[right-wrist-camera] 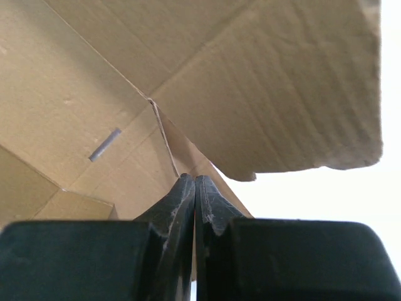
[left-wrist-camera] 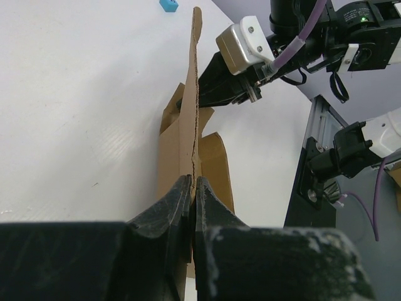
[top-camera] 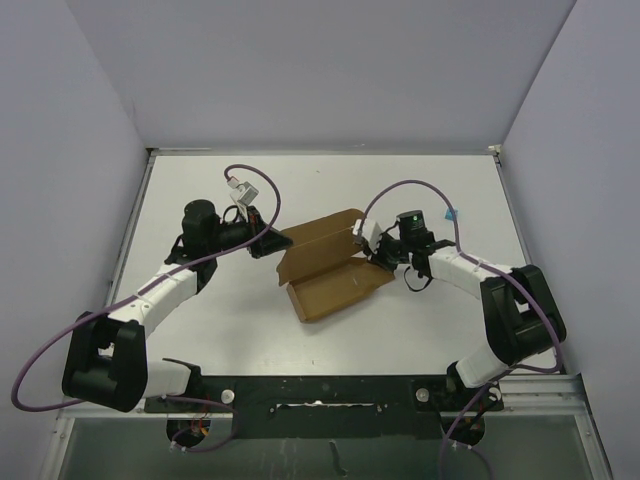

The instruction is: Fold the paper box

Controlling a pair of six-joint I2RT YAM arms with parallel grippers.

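The paper box (top-camera: 335, 270) is a brown cardboard sheet, partly folded, lying in the middle of the white table with a flap raised at the back. My left gripper (top-camera: 268, 243) is shut on its left edge. In the left wrist view the pinched panel (left-wrist-camera: 188, 125) stands edge-on and runs straight away from the closed jaws (left-wrist-camera: 193, 183). My right gripper (top-camera: 377, 256) is shut on the box's right side. In the right wrist view its jaws (right-wrist-camera: 195, 179) pinch a thin wall, with the creased inner panels (right-wrist-camera: 125, 94) and a raised flap (right-wrist-camera: 301, 94) above.
A tiny blue cube (top-camera: 451, 214) lies on the table beyond the right arm, and shows at the top of the left wrist view (left-wrist-camera: 168, 5). Grey walls enclose the table on three sides. A black rail (top-camera: 320, 390) runs along the near edge.
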